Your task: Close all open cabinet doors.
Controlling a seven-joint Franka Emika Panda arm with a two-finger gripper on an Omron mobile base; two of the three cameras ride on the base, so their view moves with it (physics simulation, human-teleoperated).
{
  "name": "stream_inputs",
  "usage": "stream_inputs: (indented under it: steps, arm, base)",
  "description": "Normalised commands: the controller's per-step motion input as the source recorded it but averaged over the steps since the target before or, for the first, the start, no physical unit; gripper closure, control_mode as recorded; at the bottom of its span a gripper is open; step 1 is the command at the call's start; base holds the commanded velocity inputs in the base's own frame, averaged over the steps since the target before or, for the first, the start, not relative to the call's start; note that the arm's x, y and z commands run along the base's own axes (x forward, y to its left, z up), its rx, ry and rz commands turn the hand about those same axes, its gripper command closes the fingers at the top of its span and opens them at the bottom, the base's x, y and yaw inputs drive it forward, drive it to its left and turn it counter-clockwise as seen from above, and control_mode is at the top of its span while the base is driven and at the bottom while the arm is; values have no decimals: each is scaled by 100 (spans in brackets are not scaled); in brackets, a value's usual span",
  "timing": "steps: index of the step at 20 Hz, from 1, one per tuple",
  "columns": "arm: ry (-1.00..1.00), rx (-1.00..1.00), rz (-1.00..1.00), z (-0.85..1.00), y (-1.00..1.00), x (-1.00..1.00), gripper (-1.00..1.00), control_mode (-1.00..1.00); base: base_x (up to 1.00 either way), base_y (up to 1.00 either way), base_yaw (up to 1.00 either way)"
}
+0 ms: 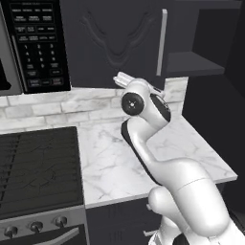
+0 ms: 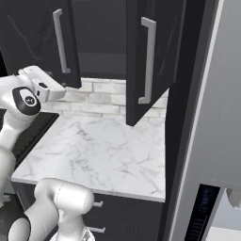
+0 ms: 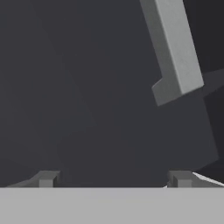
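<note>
Two cabinet doors hang over the counter. The left cabinet door (image 2: 33, 37) (image 1: 115, 38), matte black with carved relief, carries a silver bar handle (image 1: 162, 43) (image 2: 59, 42). The right cabinet door (image 2: 160, 52) stands swung out over the counter, its handle (image 2: 148, 61) facing me. Between them the cabinet inside and a dark shelf (image 1: 194, 62) are exposed. My gripper (image 3: 113, 178) is open, nothing between its fingertips (image 3: 46, 178), and faces the left door's face from close by. The lower end of that handle (image 3: 175, 52) is up and to the right in the hand view. My hand (image 2: 40, 82) (image 1: 127, 79) hovers in front of that door's lower part.
A black microwave with keypad (image 1: 36, 43) hangs to the left, above a dark stove (image 1: 38, 167). The marble counter (image 2: 99, 150) lies below the doors, with drawer fronts (image 2: 101, 207) under it. A tall grey panel (image 2: 216, 94) bounds the right side.
</note>
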Motion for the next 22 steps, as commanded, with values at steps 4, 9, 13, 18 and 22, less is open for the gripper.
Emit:
stream_inputs:
  steps: [4, 9, 13, 18, 22]
  arm:
    - [0, 2, 12, 17, -31, 29, -100, -100]
    - [0, 0, 12, 27, -21, 30, -100, -100]
    - [0, 0, 11, 25, -9, 18, -100, -100]
    - [0, 0, 9, 4, -1, 17, -100, -100]
    - [0, 0, 9, 0, 0, 25, -100, -100]
  base:
    - [0, 0, 0]
    - [0, 0, 0]
    - [0, 0, 0]
    - [0, 0, 0]
    - [0, 0, 0]
